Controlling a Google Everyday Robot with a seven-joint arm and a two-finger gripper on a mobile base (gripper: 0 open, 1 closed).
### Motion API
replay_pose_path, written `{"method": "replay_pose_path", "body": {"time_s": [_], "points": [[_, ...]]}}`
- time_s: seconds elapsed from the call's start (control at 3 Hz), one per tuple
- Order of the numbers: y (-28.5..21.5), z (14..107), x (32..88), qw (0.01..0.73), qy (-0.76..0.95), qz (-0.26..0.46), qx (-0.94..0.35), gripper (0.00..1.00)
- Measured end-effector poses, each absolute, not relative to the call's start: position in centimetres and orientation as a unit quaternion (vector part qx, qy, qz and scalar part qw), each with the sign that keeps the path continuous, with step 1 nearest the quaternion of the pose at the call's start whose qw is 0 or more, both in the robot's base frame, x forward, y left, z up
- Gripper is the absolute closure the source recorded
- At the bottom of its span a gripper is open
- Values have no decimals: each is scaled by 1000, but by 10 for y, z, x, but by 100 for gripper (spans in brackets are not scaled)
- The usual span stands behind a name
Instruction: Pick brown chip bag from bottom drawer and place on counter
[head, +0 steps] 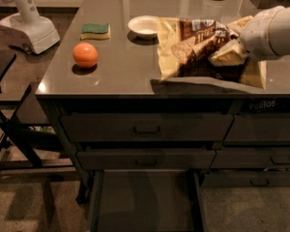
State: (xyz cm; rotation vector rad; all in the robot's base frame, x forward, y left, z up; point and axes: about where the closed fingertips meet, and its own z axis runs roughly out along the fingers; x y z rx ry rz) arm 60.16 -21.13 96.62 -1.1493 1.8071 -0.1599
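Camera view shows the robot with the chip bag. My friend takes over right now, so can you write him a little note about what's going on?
Tool: at the right end of the brown chip bag, above the right side of the counter. Its grip is hidden.
Bag: out of the drawer, over the counter near the front edge, right of the white bowl. I cannot tell whether it rests flat.
Bottom drawer: open, nothing visible inside.
Done: bag lifted out and brought to the counter.
Left: settle the bag, let go, pull the arm back.
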Motion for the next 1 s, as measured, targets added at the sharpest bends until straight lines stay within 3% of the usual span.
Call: {"method": "replay_pose_path", "body": {"time_s": [1.0], "points": [[-160,943,681,446,733,9,-514,100]]}}
